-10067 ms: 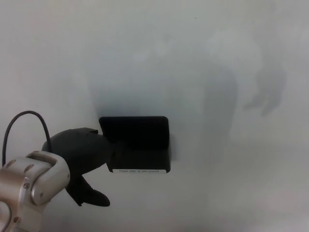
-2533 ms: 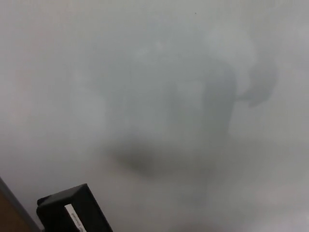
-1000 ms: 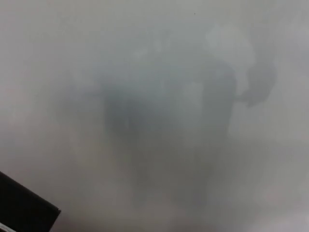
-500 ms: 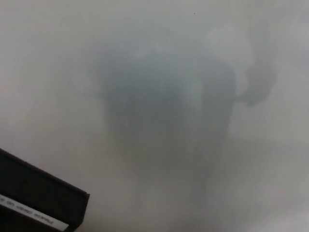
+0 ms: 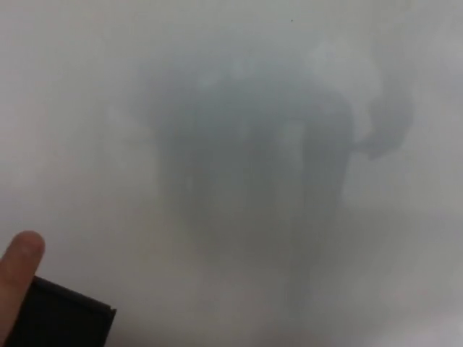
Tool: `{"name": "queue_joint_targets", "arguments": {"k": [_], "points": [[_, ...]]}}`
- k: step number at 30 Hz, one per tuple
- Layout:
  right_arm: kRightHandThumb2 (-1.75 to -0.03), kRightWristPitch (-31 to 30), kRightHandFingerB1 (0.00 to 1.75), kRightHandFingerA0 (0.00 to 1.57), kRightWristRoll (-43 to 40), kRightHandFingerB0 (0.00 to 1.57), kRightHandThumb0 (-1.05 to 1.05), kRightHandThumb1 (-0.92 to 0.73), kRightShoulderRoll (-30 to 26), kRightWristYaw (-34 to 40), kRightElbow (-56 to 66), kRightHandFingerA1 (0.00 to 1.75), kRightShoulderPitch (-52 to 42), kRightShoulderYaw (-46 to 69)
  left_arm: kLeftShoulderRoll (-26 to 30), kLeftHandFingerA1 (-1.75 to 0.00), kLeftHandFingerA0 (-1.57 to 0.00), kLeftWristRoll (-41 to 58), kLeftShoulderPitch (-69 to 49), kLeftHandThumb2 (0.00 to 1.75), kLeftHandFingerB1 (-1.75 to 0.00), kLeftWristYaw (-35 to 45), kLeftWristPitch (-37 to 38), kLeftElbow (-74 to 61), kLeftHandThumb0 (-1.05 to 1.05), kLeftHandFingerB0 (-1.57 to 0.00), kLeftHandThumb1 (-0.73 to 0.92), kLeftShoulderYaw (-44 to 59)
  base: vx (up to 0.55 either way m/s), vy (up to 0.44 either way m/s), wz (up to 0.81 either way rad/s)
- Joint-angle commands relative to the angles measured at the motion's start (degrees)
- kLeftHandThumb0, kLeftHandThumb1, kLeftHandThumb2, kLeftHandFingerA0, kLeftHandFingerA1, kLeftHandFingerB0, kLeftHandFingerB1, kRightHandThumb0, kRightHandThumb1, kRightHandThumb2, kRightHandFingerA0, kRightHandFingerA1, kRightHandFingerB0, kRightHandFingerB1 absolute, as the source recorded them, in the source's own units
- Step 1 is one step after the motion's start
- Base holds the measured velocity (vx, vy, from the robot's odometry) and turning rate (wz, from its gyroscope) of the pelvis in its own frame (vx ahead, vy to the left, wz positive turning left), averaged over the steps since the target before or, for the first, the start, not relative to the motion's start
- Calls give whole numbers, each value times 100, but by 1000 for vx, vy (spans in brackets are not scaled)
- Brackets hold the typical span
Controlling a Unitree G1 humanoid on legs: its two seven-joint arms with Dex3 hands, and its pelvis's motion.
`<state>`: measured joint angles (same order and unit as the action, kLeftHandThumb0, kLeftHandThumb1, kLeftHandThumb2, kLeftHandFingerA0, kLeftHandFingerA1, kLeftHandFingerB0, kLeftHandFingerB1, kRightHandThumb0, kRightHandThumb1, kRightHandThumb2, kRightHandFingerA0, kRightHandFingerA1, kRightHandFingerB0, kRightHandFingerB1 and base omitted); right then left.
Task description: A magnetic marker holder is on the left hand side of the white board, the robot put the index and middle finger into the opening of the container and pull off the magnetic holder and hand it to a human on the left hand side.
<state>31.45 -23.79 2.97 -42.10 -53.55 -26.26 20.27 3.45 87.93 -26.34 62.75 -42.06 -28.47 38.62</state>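
The black magnetic marker holder now sits lower in the bottom left corner than half a second ago, and its white label strip no longer shows; only a dark wedge with one sharp corner remains in view. A person's finger has come in at the left edge since then, its rounded tip pointing up and its lower part lying against the holder's left side, touching or overlapping it. Ten seconds ago the holder was stuck flat on the whiteboard near the middle of the view with the robot's left hand reaching into it; now it is away from that spot, down at the frame's corner beside the finger.

Neither robot hand shows in the head view, so whether the left hand is gripping the holder or has let go cannot be told, and the same goes for the right hand. What carries the holder below the frame edge is hidden.

The whiteboard fills the rest of the view, pale grey and blurred, with soft dark shadows spread across its centre and a smaller dark patch to the upper right.
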Motion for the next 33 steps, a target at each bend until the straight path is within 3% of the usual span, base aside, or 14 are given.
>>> {"name": "queue_joint_targets", "arguments": {"k": [1,4,5,7,8,9,10,12,19,20,25,27,32,33], "points": [[-62,169,40,74,182,53,-62,-73,-125,-162,-69,57,-110,-120,55,-68,-52,638,-97,94,-54,665,251,-162,-104,-49,42,22,0,0,0],[-62,122,39,74,144,54,-62,-72,-127,-170,-41,57,-117,-148,-95,-76,-52,493,-50,100,-56,794,468,-102,-102,-38,51,-33,0,0,0],[-62,110,39,73,130,55,-58,-72,-125,-169,-33,58,-122,-150,-204,-78,-34,141,88,63,-47,1076,829,78,-101,-28,76,25,0,0,0],[-62,98,39,73,109,55,-58,-72,-125,-178,-31,58,-125,-151,-283,-78,-34,-243,236,63,-47,1400,1205,305,-101,-28,76,87,0,0,0],[-62,146,39,73,126,55,-59,-73,-124,-167,-41,57,-137,-163,-158,-85,-47,-179,159,97,-56,1383,880,559,-102,-34,49,-53,0,0,0],[-62,160,39,73,132,55,-59,-73,-124,-163,-44,57,-140,-167,-120,-85,-47,-146,131,97,-56,1369,773,623,-102,-34,49,-98,0,0,0],[-62,160,39,73,122,54,-60,-72,-127,-174,-61,56,-139,-168,187,-84,-60,-199,56,62,-44,1465,415,893,-105,-31,64,-267,0,0,0],[-62,103,39,75,60,54,-61,-72,-148,-268,-143,55,-100,-145,753,-53,-45,-465,6,60,-35,1586,-8,1467,-105,-38,59,-513,0,0,0],[-62,102,40,74,104,54,-61,-71,-122,-162,-46,57,-136,-194,1550,-47,-42,-1173,315,58,-35,2161,308,2658,-96,-32,56,-818,0,0,0],[-62,153,40,75,126,54,-61,-73,-117,-135,-46,56,-140,-201,1650,-51,-38,-1247,396,87,-42,2220,307,2867,-94,-31,44,-880,0,0,0],[-62,247,40,74,139,54,-61,-73,-127,-153,-131,57,-89,-212,1897,-47,-38,-1490,632,88,-40,2354,439,3348,-98,-27,43,-1036,0,0,0],[-62,133,40,75,50,55,-60,-71,-98,-173,-52,55,-106,-187,1943,-43,-33,-1593,773,58,-35,2462,473,3540,-101,-28,57,-1107,0,0,0],[-62,272,40,73,106,56,-62,-71,-97,-130,-81,56,-69,-203,1912,-48,-33,-1902,831,82,-43,1656,452,3874,-89,-28,43,-1137,0,0,0],[-61,283,41,73,123,56,-64,-71,-101,-91,-109,58,-37,-204,1927,-34,-28,-2077,848,56,-36,1430,480,4089,-79,-27,51,-1163,0,0,0]]}}
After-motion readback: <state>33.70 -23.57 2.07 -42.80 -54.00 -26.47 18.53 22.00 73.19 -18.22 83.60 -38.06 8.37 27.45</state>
